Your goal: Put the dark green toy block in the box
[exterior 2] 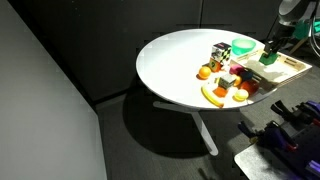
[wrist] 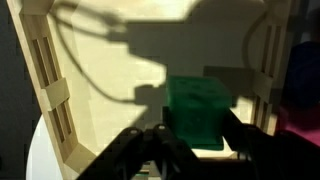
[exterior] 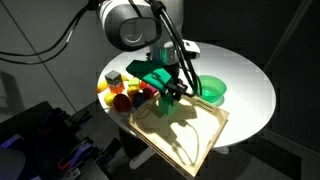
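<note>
My gripper [wrist: 196, 142] is shut on the dark green toy block [wrist: 198, 112]. In the wrist view the block sits between the two dark fingers [wrist: 140, 152] and hangs over the pale bottom of the box [wrist: 45, 92]. In both exterior views the block [exterior: 160, 75] [exterior 2: 268, 57] is held above the light wooden box [exterior: 212, 128] [exterior 2: 297, 68]. I cannot tell whether the block touches the bottom. The arm throws a large shadow across the box.
The box lies on a round white table [exterior: 252, 100] [exterior 2: 170, 62]. A bright green bowl [exterior: 214, 88] [exterior 2: 245, 45] stands just beside the box. Several small toys, among them a yellow banana [exterior 2: 212, 96] and red pieces [exterior: 125, 98], lie beside the box.
</note>
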Available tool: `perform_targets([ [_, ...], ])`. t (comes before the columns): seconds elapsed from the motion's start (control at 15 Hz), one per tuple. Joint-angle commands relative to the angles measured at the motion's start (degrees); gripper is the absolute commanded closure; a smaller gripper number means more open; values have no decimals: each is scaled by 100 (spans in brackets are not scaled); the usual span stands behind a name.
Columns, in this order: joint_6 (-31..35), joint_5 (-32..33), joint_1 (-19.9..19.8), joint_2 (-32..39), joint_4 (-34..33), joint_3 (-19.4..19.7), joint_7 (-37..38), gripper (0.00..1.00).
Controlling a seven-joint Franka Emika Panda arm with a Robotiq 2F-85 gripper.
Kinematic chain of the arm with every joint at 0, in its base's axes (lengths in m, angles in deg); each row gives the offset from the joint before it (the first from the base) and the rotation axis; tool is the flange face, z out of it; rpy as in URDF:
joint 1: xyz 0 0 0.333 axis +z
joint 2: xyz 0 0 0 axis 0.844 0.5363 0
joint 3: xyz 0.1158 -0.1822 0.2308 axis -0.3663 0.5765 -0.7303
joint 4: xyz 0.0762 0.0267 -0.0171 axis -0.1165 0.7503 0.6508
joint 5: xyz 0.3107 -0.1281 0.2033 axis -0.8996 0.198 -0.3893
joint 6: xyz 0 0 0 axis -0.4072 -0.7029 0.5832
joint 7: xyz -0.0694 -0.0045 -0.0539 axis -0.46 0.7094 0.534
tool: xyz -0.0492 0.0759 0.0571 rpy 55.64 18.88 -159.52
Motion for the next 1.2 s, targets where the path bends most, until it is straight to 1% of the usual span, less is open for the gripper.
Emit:
perform_targets([
  [0.0, -62, -144, -127, 189, -146, -55, -223, 73],
  [0.33, -72, -108, -156, 345, -165, -71, -198, 73],
  [0.4, -107, -132, -169, 350, -175, -89, -206, 23],
  [0.47, -105, -117, -170, 360, -184, -87, -208, 23],
  [0.67, -98, -106, -169, 354, -186, -88, -214, 2],
  [0.73, -94, -106, -170, 353, -189, -88, -216, 0],
  [1.13, -117, -22, -93, 97, -164, -72, -167, 0],
])
